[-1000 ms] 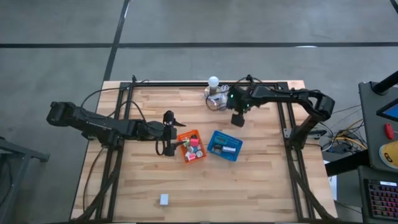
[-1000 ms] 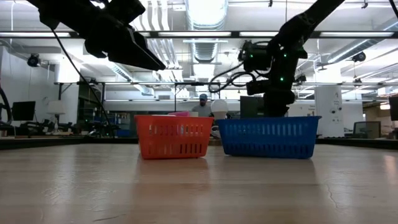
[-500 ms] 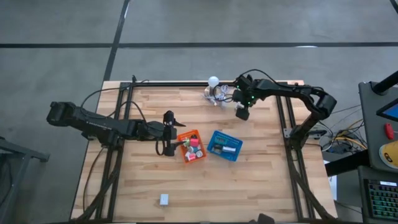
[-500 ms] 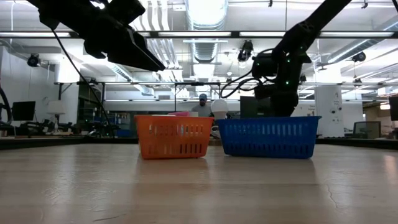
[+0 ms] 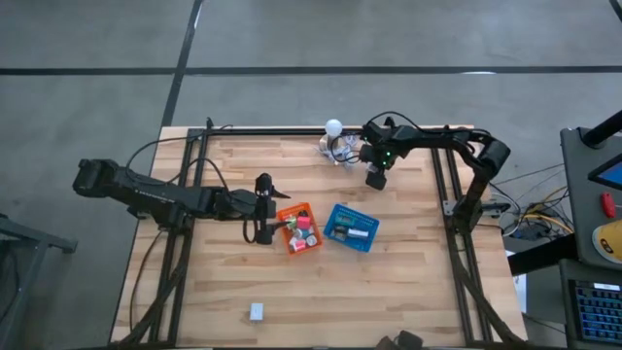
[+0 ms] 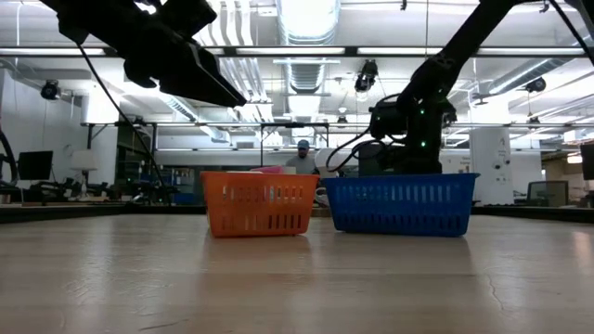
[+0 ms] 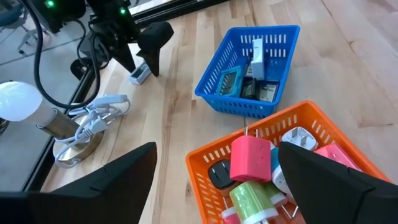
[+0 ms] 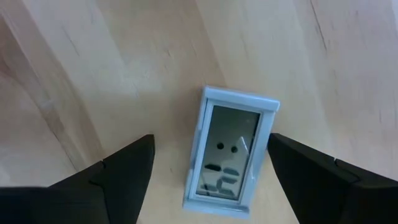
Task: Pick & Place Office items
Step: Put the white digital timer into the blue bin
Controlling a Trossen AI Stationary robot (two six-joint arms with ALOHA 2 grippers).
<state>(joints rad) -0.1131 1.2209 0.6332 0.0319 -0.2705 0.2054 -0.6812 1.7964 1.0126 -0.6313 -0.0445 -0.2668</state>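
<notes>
Right gripper (image 8: 208,163) hovering with fingers spread wide over a small light-blue digital clock (image 8: 231,151) lying on the table (image 5: 408,292) at upper centre-right of the high view, left gripper (image 5: 260,233) waiting released beside the orange tray (image 5: 288,213), mid-frame.

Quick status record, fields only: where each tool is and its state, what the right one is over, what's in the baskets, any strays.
right tool: open, poised over the small digital clock, fingers either side, not touching
small digital clock: lying flat on the table, near the white bulb with cable
left tool: open, empty, above the orange basket
orange basket: pink and green blocky items, others
blue basket: several small flat items
stray: small white item at the table's near edge
</notes>
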